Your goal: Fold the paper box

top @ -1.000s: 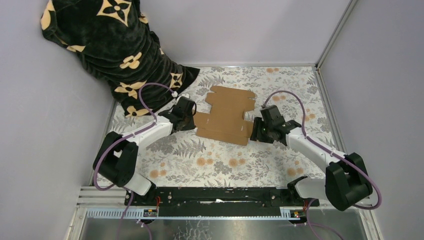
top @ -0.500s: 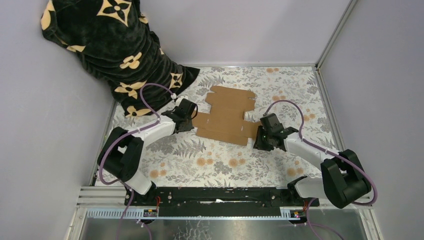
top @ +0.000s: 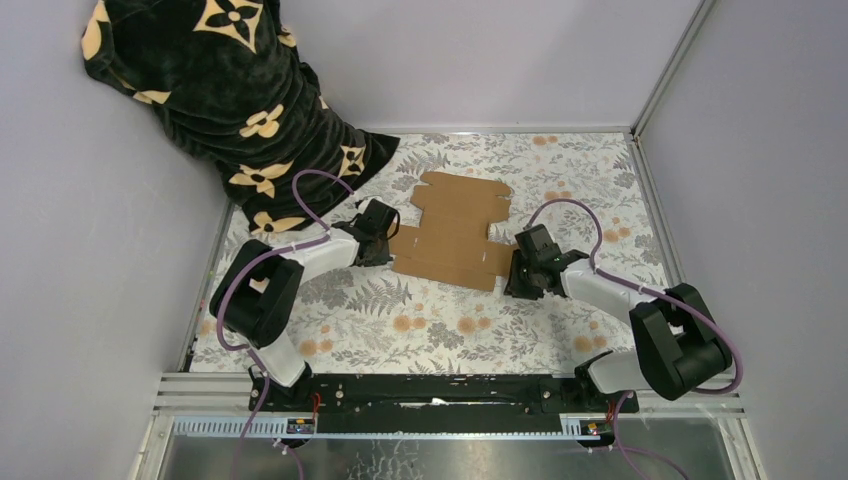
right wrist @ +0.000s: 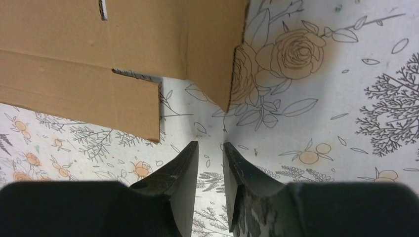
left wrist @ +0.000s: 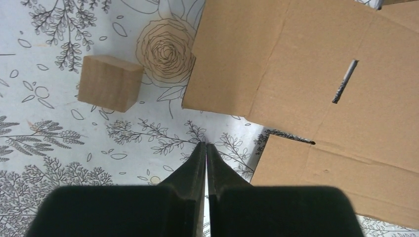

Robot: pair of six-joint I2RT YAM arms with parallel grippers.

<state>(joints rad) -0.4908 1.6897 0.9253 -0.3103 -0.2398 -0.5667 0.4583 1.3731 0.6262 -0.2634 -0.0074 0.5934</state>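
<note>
Top external view: the wrist housings cover the fingertips of both claws, so their state shows only in the wrist views. The paper box [top: 452, 232] lies as a flat die-cut brown sheet in the middle of the counter [top: 440, 330], between the two arms. The left claw [top: 386, 241] sits at the sheet's left edge and the right claw [top: 514, 273] at its near right corner.

In the left wrist view the left claw's fingers [left wrist: 197, 163] are pressed together with nothing between them. Their tips are over bare counter, just off a notch in the cardboard. The sheet runs out of the frame at the top and right. A small wooden block [left wrist: 109, 83] stands near the sheet's left edge, apart from it; it cannot be made out from above.

In the right wrist view the right claw's fingers [right wrist: 185, 163] stand slightly apart and hold nothing, just short of the cardboard's corner flap. The sheet is cut off at the top and left.

The counter carries a pale cover printed with grey ferns, roses and orange blossoms. A black blanket [top: 220, 90] with cream flowers is heaped in the far left corner. Plain pale walls [top: 480, 60] close the space.
</note>
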